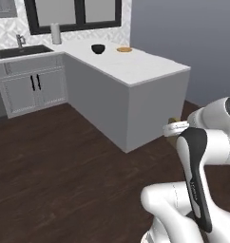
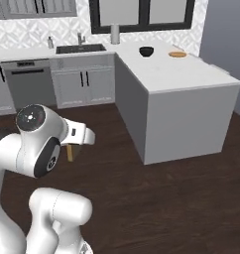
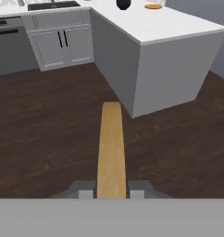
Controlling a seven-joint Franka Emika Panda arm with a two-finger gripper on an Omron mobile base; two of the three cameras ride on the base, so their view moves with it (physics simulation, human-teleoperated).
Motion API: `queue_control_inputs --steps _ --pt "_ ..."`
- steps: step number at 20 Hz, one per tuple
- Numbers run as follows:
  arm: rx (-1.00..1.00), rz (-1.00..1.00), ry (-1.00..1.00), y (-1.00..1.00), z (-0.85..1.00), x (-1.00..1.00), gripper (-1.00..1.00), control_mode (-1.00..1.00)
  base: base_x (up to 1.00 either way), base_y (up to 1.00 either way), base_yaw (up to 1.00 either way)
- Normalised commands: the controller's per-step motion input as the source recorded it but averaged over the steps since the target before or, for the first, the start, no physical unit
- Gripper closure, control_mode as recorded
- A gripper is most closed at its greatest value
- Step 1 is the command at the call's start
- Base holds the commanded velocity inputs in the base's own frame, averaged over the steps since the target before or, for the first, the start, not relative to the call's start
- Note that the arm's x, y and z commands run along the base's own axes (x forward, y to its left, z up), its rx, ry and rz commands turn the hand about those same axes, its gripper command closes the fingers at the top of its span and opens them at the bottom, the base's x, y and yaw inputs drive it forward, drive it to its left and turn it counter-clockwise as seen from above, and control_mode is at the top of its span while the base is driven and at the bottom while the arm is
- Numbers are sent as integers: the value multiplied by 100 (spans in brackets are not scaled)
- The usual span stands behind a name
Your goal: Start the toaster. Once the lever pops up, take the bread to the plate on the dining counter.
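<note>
Tan bread [image 3: 110,150] stands edge-on between the two fingertips in your hand view, so the tool [image 3: 111,193] is clenched on the slice, carried above dark wood floor [image 3: 49,139] with the dining worktop's [image 3: 174,32] corner well ahead and the orange-brown plate [image 3: 153,6] far back on its top, near a dark bowl [image 3: 123,4]. From the left base view, you see the plate [image 1: 124,49] beside the bowl [image 1: 98,48] at the far end, and a sliver of bread [image 1: 173,121] by the wrist. From the right base view, the bread [image 2: 70,153] hangs under the hand, well apart from the plate [image 2: 177,54]. Your risks, as I judge them: the thin grip letting the slice slip during the drive, or the arm clipping the worktop's overhanging edge.
</note>
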Motion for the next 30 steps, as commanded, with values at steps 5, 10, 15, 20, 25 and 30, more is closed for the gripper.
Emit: queue_control_inputs --steps 5,10,15,20,25,30 --pt "0 0 0 0 0 0 100 100 100 -81 3" --pt "0 0 0 0 0 0 100 100 100 -100 12" --pt "0 0 0 0 0 0 100 100 97 -100 25" --pt "0 0 0 0 0 0 100 100 98 -100 36" --pt "0 0 0 0 0 0 100 100 96 -100 37" --pt "0 0 0 0 0 0 100 100 28 -100 36"
